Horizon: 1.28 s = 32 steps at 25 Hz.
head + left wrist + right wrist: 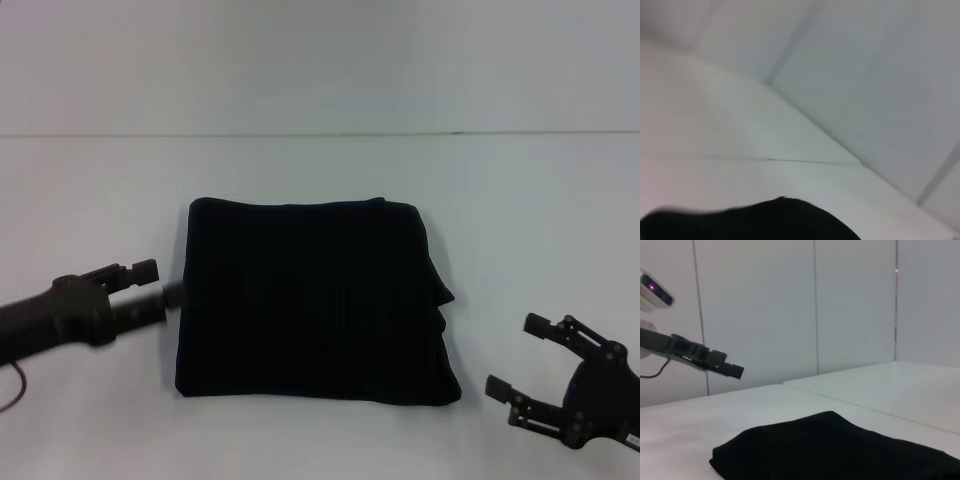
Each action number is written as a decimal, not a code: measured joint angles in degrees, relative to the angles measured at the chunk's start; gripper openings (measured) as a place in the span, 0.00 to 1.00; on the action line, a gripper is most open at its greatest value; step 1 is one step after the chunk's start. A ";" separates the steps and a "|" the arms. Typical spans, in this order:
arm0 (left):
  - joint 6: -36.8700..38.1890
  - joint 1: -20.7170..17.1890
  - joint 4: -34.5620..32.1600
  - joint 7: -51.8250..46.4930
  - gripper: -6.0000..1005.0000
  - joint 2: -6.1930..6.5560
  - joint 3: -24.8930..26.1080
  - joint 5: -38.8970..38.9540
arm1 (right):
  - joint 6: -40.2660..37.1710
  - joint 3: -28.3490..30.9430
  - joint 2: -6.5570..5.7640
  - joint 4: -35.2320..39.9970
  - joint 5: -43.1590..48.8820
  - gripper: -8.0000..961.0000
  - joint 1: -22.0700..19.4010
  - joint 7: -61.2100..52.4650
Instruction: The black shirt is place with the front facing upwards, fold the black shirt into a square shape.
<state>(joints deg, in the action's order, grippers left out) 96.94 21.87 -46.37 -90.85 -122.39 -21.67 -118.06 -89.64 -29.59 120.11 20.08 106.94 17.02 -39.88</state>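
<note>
The shirt (315, 300) already lies square on the counter (320, 170), so the open right end effector (535, 375) and the left end effector (165, 285), which is partly open, though whether it is still opening I cannot tell, should pull away gently without catching it.

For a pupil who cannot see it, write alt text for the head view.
A black shirt, folded into a rough square, lies on a white table. The left gripper is at its left edge; the right gripper, open, sits apart to its right.
</note>
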 joint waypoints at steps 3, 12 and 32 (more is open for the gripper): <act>2.60 -3.35 -2.72 13.67 0.68 -1.64 -1.32 -0.09 | 0.45 -0.41 -0.02 -1.35 0.04 0.98 0.43 1.86; 2.67 -9.65 2.05 31.30 0.89 -2.25 -1.09 -2.26 | 4.60 -0.58 -0.10 -5.25 0.31 0.98 -0.22 5.43; 2.74 -9.18 3.21 31.79 0.94 -2.05 0.40 -3.18 | 5.39 -0.63 -0.15 -5.49 0.37 0.98 -0.17 5.50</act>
<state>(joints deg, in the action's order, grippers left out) 99.68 12.68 -43.15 -59.06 -124.45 -21.27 -121.24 -84.25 -30.22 119.96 14.59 107.32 16.85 -34.38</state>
